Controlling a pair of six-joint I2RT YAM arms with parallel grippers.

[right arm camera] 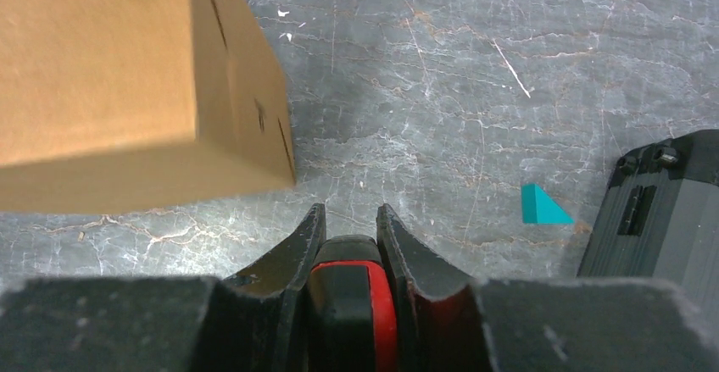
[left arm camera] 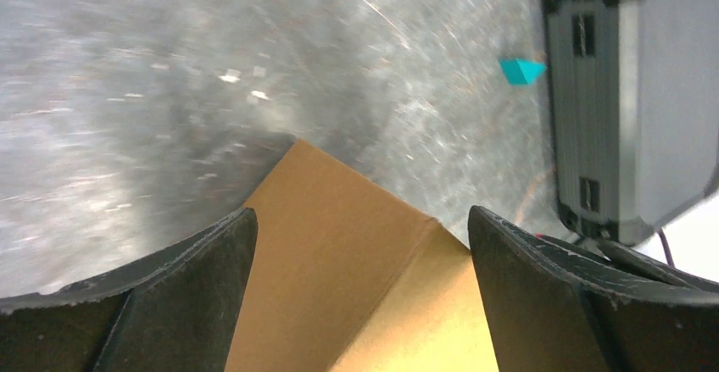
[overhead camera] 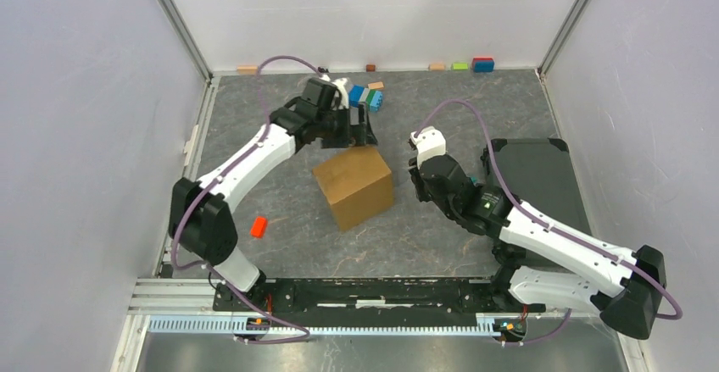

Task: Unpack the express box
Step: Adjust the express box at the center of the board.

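express box (right arm camera: 102, 67) cropped, apparent red block (right arm camera: 381, 313) half-hidden

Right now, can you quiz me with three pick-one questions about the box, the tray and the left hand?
1. Where is the black tray? A) right of the express box B) on top of it C) left of it
2. What colour is the express box? A) blue B) brown C) white
3. How is the left hand? A) shut tight B) gripping a blue block C) wide open
Answers: 1 A, top view shows it right of the box; 2 B, brown cardboard; 3 C, its fingers stand far apart.
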